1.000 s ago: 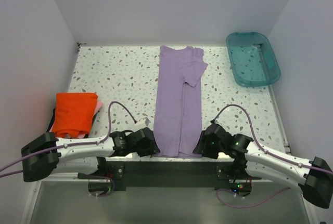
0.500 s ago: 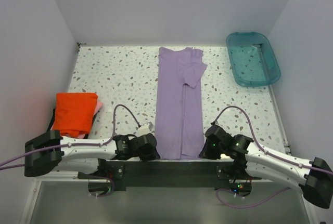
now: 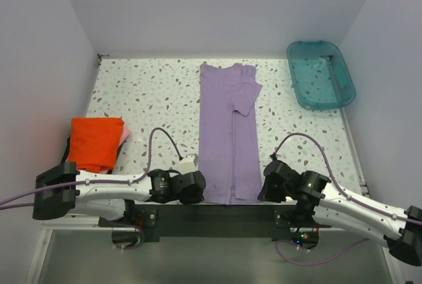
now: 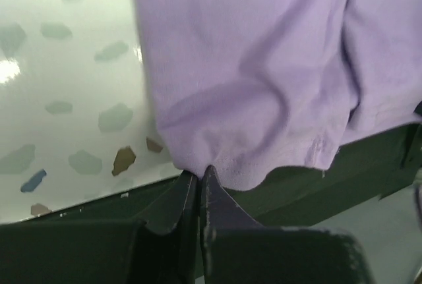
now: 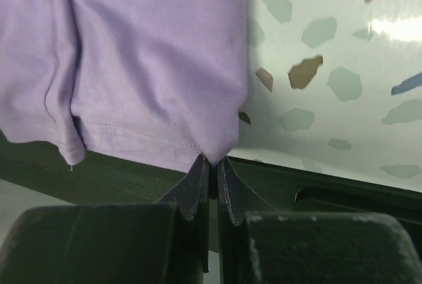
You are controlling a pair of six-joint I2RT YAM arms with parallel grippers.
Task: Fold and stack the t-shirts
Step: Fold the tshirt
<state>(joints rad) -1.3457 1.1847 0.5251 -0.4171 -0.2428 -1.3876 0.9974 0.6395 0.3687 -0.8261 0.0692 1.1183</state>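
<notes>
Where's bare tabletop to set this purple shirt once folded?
Widest bare table lies between the orange stack and the lavender shirt. A narrower strip runs between that shirt and the teal tub. Crowded: near edge, where left gripper and right gripper pinch the hem.

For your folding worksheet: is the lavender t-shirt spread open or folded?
Folded lengthwise: the lavender t-shirt lies as a long narrow strip, its side edges turned in along the middle.

I count four shirts, one lavender shirt (image 3: pixel 227 132), one orange shirt (image 3: pixel 94 142), one pink shirt (image 3: pixel 124 135) and one dark shirt (image 3: pixel 66 152), plus one tub (image 3: pixel 320 73) and two arms, left arm (image 3: pixel 105 182) and right arm (image 3: pixel 359 202).
</notes>
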